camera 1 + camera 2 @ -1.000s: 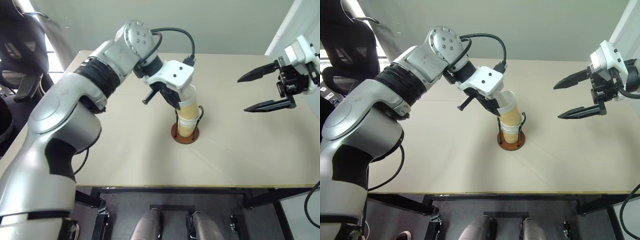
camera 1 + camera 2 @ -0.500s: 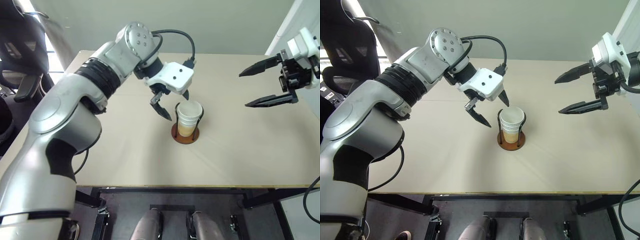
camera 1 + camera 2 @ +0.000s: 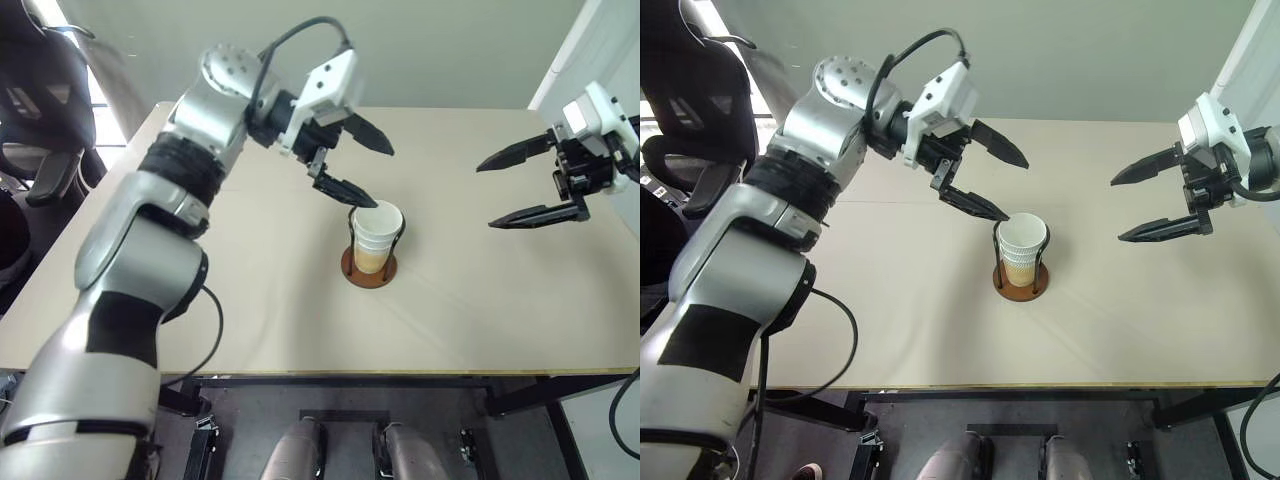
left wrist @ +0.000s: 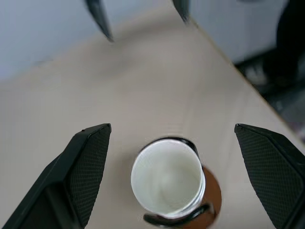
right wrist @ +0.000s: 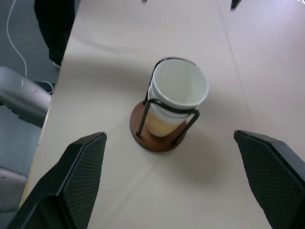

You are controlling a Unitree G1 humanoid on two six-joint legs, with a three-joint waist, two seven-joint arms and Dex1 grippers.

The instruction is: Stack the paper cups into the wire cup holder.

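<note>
The paper cups (image 3: 376,232) stand nested in one stack, white mouth up, inside the wire cup holder (image 3: 368,270) at the middle of the table. The stack's tan side shows between the black loops (image 5: 145,112). My left gripper (image 3: 383,178) hangs open just above and behind the stack, holding nothing, its lower fingertip close to the top rim. From its wrist the cup mouth (image 4: 167,179) sits between the two spread fingers (image 4: 90,157). My right gripper (image 3: 1116,211) is open and empty, well off to the right of the holder, pointing toward it.
The tan table (image 3: 250,300) reaches to its front edge near me and its right edge under my right arm. A black chair (image 3: 40,110) stands past the left edge. A white panel (image 3: 580,50) rises at the far right.
My left gripper let go of the top cup, which sank into the stack. The gripper opened, rose and swung to point rightward above the cups. My right gripper stayed put.
</note>
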